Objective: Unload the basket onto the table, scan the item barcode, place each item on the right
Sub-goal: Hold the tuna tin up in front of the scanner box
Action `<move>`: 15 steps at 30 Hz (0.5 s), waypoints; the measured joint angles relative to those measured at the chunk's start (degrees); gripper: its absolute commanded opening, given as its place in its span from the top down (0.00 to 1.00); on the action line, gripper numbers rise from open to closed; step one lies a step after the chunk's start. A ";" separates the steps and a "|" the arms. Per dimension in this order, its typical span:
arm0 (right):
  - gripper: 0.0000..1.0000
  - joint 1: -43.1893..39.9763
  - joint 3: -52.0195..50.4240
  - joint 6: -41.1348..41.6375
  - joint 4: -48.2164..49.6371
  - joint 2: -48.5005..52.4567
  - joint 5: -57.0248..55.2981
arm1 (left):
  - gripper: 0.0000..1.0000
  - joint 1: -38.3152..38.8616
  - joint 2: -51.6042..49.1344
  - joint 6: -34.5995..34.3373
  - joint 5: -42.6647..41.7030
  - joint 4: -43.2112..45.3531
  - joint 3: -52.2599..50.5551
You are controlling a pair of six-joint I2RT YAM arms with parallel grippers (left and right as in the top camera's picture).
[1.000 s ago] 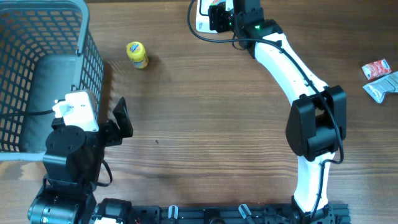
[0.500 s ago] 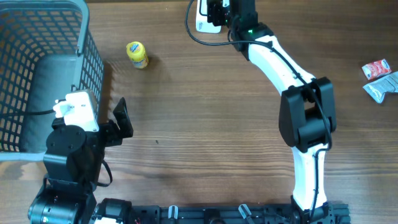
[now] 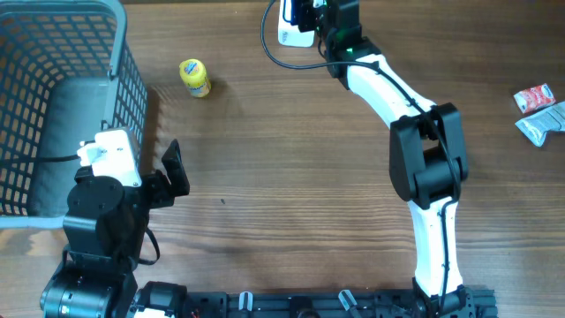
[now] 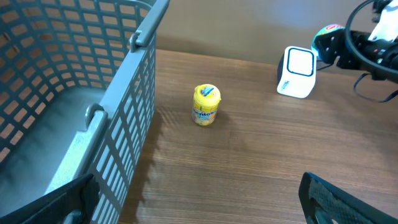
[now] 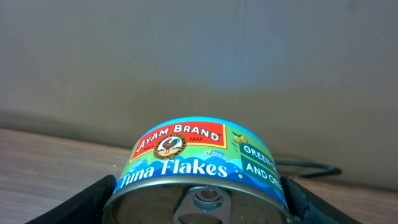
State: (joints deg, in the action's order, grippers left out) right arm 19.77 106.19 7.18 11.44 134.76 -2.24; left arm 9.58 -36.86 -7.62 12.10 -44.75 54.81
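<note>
Swinging my right arm across the far side of the desk over the last second, I have folded the elbow in leftward and carried my right tool close against the white barcode scanner at the top edge. The tool is partly open, both fingers pressed on the sides of the Ayam Brand tuna can, which is the item to scan. It hangs off the desk, just beside the scanner. I judge this to be the presenting step: the can has come close to the reader, so what is left is turning the barcode toward its window.

My left tool has not moved. It hovers fully open with nothing in it, near the grey wire basket. The yellow jar stands alone on the desk, and two snack packets lie far to the right, well apart from everything else.

Much is hidden. From overhead the can cannot be picked out under my wrist, and the scanner is cut by the frame. My right wrist camera shows only the label front and part of the pull-tab lid; the can's lower half is cut off and no barcode shows. The left wrist view shows the scanner's face, but I cannot tell whether the can's code faces it.
</note>
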 measured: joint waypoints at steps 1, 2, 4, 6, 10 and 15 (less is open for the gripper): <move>0.60 0.00 0.00 0.00 -0.04 0.50 -0.02 | 0.00 0.00 0.00 0.00 0.00 -0.02 0.00; 0.60 0.00 0.00 0.00 0.20 0.85 -0.17 | 0.00 0.00 0.00 0.00 0.00 -0.02 0.00; 0.60 0.02 0.00 -0.02 1.11 1.36 -0.85 | 0.00 0.00 0.00 0.00 0.00 -0.04 0.00; 0.60 0.00 0.00 -0.02 2.93 1.53 -1.27 | 0.00 0.00 0.00 0.00 0.00 -0.04 0.00; 0.60 0.02 0.00 -0.02 5.18 1.62 -1.73 | 0.00 0.00 0.00 -0.02 0.00 -0.04 0.00; 0.60 0.00 0.00 -0.02 6.86 4.09 -1.92 | 0.00 0.00 0.00 0.00 0.00 -0.04 0.00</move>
State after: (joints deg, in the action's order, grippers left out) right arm 19.77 106.19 7.16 18.31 138.85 -4.16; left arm 9.58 -36.86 -7.62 12.10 -44.80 54.81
